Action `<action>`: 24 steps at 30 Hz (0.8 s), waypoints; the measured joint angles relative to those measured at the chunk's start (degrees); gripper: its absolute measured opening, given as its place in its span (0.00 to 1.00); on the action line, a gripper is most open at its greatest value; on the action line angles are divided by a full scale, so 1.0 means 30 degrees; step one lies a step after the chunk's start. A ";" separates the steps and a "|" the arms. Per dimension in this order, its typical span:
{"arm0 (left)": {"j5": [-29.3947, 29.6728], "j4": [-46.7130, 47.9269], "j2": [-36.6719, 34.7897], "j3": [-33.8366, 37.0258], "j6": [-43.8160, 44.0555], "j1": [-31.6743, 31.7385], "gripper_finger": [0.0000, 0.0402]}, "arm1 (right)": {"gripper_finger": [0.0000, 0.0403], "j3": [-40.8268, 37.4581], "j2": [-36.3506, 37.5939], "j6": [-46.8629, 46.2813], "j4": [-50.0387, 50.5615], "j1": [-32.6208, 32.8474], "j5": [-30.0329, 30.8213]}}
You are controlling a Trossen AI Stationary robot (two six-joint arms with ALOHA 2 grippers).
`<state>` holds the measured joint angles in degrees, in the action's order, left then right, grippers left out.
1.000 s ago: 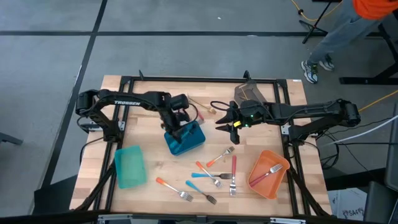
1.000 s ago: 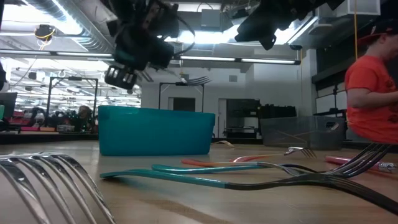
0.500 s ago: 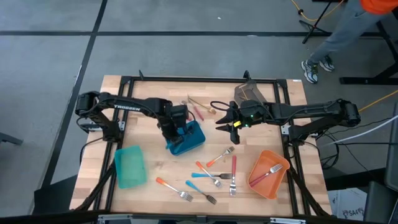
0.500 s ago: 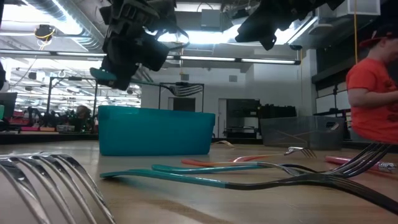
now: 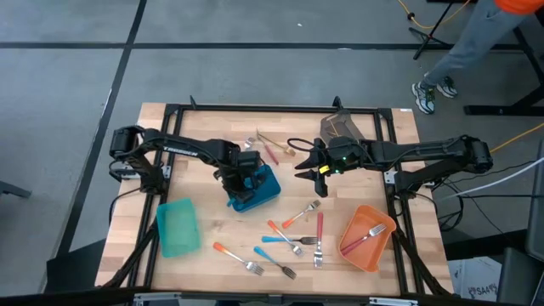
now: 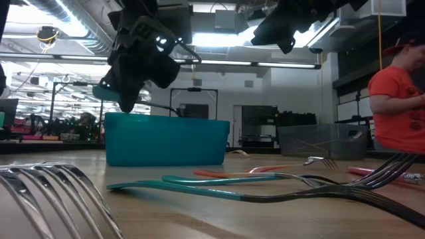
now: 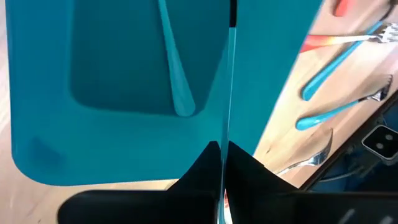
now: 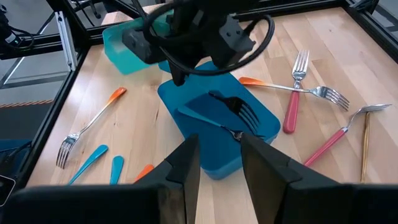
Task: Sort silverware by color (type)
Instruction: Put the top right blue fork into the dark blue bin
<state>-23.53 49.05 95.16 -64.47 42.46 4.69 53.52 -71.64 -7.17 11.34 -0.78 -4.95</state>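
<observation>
I'm working a pale wooden table (image 5: 212, 127) framed in black rail, grey floor around it and a person in orange passing at the far right corner. My landmark is the blue bin (image 5: 255, 189) near the table's middle. Left of it sits the teal bin (image 5: 178, 226). Over the blue bin, the left gripper (image 5: 244, 172) is pinched tight on a blue-handled fork (image 8: 217, 112), handle end in the jaws. The fork's long axis runs nearly level above the bin, tines pointing away from the gripper toward the bin's far side. Another blue utensil (image 7: 174, 74) already lies inside. I judge this the drop step: next I need to open the fingers so the fork falls in. Right of the bin, loose forks (image 5: 293, 238) lie scattered, then the orange bin (image 5: 367, 238) holding one. The right gripper (image 5: 320, 174) waits just right of the blue bin, fingers apart and empty.
</observation>
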 joint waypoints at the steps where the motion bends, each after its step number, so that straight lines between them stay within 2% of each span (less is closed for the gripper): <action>1: -0.0008 -0.0004 0.0071 0.0000 0.0168 0.0000 0.02 | 0.27 0.0000 0.0000 0.0000 -0.0003 0.0000 0.0000; 11: -0.0035 -0.0018 0.0091 0.0007 0.0376 0.0099 0.01 | 0.27 0.0000 0.0000 0.0002 0.0135 0.0000 0.0000; 24: -0.0561 -0.0011 0.0091 0.0007 0.2479 0.0109 0.02 | 0.27 0.0000 -0.0007 0.0004 0.0274 0.0000 0.0000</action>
<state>-25.21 49.01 95.44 -64.45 49.90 5.02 53.52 -71.66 -7.16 12.16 -0.78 -4.95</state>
